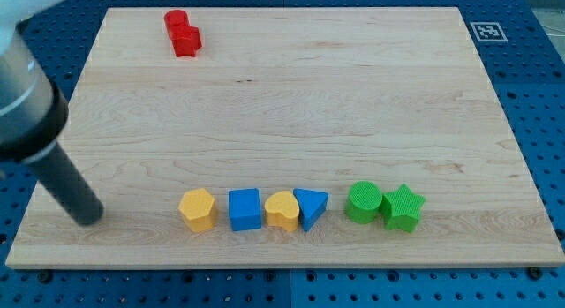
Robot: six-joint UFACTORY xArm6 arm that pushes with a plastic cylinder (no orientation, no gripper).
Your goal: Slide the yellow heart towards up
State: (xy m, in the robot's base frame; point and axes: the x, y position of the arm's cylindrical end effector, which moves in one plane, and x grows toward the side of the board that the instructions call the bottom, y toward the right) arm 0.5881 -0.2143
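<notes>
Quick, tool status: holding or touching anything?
No claw: my tip rests bare at the view's left, touching nothing, away from the yellow heart.

We take the yellow heart (282,209) as our landmark, low on the wooden board (291,105). A blue triangular block (310,207) touches its right side; a blue cube (245,209) sits just to its left, then a yellow hexagonal block (197,209). Farther right stand a green cylinder (364,202) and green star (403,208), touching. Two red blocks (183,33) lie far above-left. Our tip (90,216) rests well left of the heart.
</notes>
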